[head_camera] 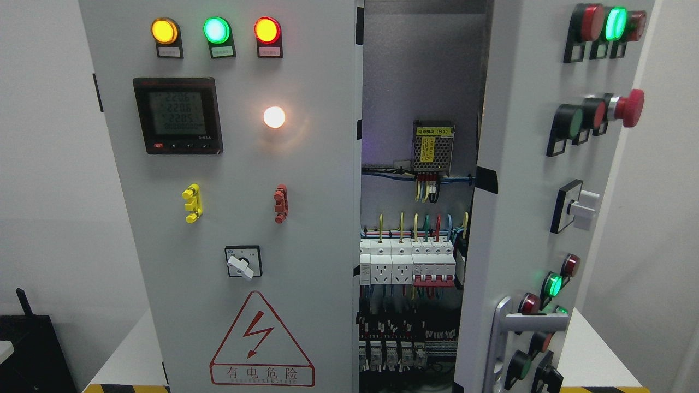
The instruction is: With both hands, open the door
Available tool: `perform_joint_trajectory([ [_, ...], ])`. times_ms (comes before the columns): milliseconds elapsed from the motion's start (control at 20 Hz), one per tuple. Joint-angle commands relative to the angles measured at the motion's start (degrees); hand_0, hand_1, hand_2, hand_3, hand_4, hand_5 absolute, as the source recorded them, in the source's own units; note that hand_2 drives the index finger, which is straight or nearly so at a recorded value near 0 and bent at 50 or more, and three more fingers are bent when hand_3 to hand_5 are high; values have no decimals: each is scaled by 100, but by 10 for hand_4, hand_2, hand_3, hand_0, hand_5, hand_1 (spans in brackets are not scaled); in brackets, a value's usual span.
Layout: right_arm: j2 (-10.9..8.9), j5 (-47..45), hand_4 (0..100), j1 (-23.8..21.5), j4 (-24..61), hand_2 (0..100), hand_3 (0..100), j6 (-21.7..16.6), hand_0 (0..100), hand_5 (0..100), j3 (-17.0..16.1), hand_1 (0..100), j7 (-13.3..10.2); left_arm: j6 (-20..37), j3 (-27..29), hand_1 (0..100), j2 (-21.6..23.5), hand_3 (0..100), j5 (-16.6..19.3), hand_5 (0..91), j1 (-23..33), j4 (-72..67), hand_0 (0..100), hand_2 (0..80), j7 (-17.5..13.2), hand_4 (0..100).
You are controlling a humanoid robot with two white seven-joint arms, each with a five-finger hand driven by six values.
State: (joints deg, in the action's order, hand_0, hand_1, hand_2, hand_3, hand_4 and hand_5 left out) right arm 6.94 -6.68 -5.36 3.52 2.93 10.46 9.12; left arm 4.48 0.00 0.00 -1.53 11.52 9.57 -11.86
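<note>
A grey electrical cabinet fills the head view. Its left door [306, 218] is closed flat, carrying three lit lamps, a digital meter [178, 115], a rotary switch [243, 262] and a red hazard triangle [261, 341]. The right door [524, 218] stands swung outward, edge toward me, with a silver handle [505, 327] low on it and push buttons along its face. Through the gap show the cabinet's inside, with breakers [407, 262], a power supply [433, 147] and wiring. Neither of my hands appears anywhere in the picture.
The cabinet stands on a white table [125, 355] with yellow-black tape along its front edge. A dark object [27, 349] sits at the lower left. A red emergency button [628, 107] sticks out from the open door. White walls lie on both sides.
</note>
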Motion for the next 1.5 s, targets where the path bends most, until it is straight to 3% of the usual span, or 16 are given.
perform_joint_trajectory([
  [0, 0, 0, 0, 0, 0, 0, 0, -3, 120, 0, 0, 389, 2, 0, 132, 389, -167, 0, -40, 0, 0, 1, 120, 0, 0, 0],
  [501, 0, 0, 0, 0, 0, 0, 0, -3, 120, 0, 0, 389, 2, 0, 132, 389, -167, 0, -49, 0, 0, 1, 120, 0, 0, 0],
  [751, 0, 0, 0, 0, 0, 0, 0, -3, 120, 0, 0, 389, 2, -9, 325, 389, -185, 0, -506, 0, 114, -438, 120, 0, 0, 0],
  [1202, 0, 0, 0, 0, 0, 0, 0, -3, 120, 0, 0, 389, 2, 0, 360, 389, -184, 0, -506, 0, -528, -474, 120, 0, 0, 0],
  [1352, 0, 0, 0, 0, 0, 0, 0, -3, 120, 0, 0, 389, 2, 17, 325, 389, -124, 0, -515, 0, -406, -194, 120, 0, -9, 0],
  [1452, 0, 0, 0, 0, 0, 0, 0, -3, 120, 0, 0, 389, 2, 17, 281, 389, -53, 0, -523, 0, -12, 576, 120, 0, -18, 0],
])
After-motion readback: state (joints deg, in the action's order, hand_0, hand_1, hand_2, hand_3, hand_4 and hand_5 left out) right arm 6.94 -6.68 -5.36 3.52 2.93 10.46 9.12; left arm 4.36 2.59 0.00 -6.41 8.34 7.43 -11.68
